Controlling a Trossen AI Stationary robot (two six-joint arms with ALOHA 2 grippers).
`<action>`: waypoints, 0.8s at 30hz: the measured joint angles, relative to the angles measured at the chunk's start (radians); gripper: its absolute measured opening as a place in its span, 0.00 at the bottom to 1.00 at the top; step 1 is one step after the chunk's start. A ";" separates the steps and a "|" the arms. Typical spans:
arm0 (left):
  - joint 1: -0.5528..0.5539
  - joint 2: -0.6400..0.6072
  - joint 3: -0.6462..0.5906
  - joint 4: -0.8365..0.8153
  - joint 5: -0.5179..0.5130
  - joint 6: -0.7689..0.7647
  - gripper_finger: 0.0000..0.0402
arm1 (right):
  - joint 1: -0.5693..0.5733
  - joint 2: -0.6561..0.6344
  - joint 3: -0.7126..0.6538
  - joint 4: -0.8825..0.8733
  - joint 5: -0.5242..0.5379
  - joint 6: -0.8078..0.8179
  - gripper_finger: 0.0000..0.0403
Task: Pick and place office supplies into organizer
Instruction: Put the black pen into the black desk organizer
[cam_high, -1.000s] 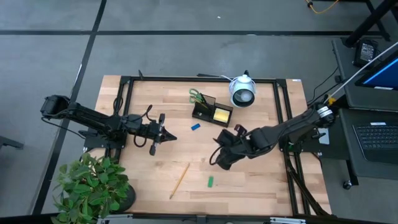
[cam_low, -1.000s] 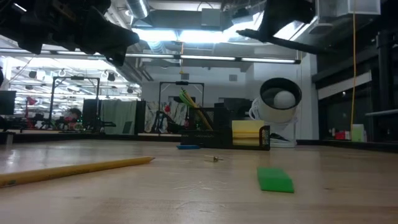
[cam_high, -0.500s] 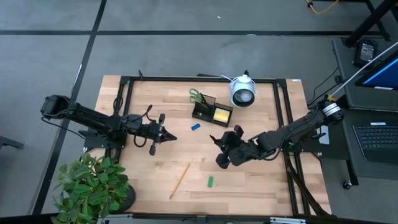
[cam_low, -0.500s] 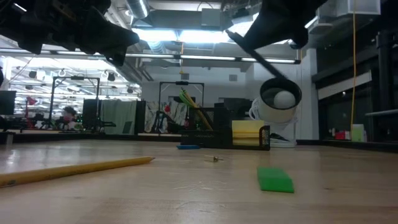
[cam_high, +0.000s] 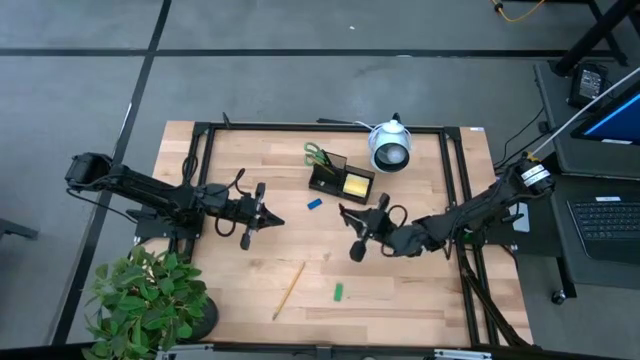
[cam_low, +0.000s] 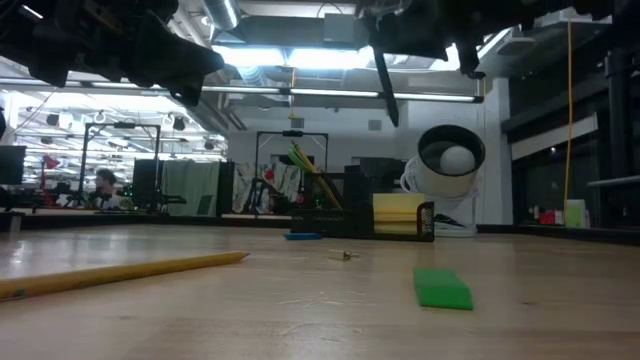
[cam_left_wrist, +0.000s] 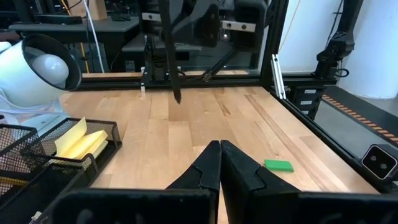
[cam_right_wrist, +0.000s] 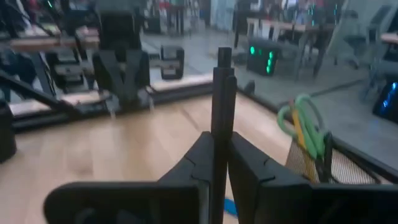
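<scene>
Left arm waits over the left half of the table (cam_high: 240, 150); the left gripper (cam_high: 275, 221) has its fingers pressed together on nothing, clear of the work.

A wooden pencil (cam_high: 289, 288) lies flat toward the front edge, left of centre, not yet collected. A small blue piece (cam_high: 314, 204) rests just in front of the organizer (cam_high: 327, 181), which stands near the back edge at centre, with green-handled scissors (cam_high: 318, 154) upright in its taller section and the yellow sticky-note pad (cam_high: 355, 184) in its lower compartment. A small green piece (cam_high: 339, 291) lies near the front edge.

The right gripper (cam_high: 358, 229) hangs above the table centre, fingers narrowed on a black pen (cam_right_wrist: 221, 106). The pen appears held lengthwise for endwise insertion into the organizer.
</scene>
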 joint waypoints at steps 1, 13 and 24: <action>0.000 0.000 0.000 0.000 0.000 0.000 0.01 | -0.003 0.000 -0.016 0.053 -0.001 -0.027 0.08; 0.000 0.000 0.000 0.000 -0.001 0.004 0.00 | -0.058 0.001 -0.092 0.244 -0.001 -0.116 0.07; 0.000 0.000 0.000 0.000 -0.003 0.010 0.00 | -0.202 0.002 -0.092 0.321 -0.136 -0.275 0.07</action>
